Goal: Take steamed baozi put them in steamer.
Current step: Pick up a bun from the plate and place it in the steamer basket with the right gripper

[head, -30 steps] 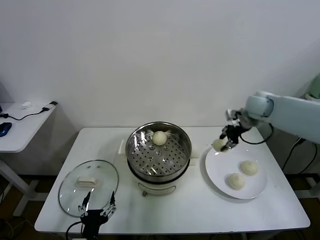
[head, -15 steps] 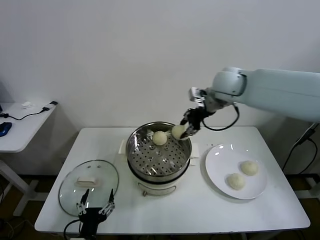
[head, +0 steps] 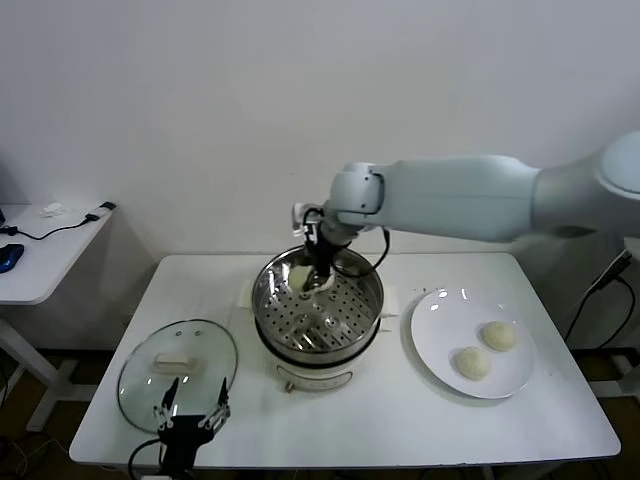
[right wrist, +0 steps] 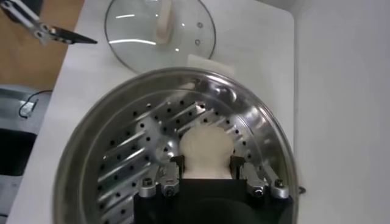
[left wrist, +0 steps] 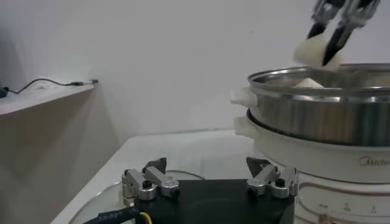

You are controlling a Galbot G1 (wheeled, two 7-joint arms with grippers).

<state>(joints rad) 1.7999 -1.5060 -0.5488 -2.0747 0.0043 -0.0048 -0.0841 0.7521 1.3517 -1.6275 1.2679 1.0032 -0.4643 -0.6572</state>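
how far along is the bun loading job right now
Roughly halfway. A cream-white dough bun appears to sit inside the shiny steel steamer. The right gripper holds another bun over its perforated tray. Two buns wait on the white plate.

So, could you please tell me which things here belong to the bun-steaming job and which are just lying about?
Job:
- right gripper, holding a baozi over the steamer
- two baozi on the white plate

Lying about:
- glass lid
- left gripper, idle above the lid
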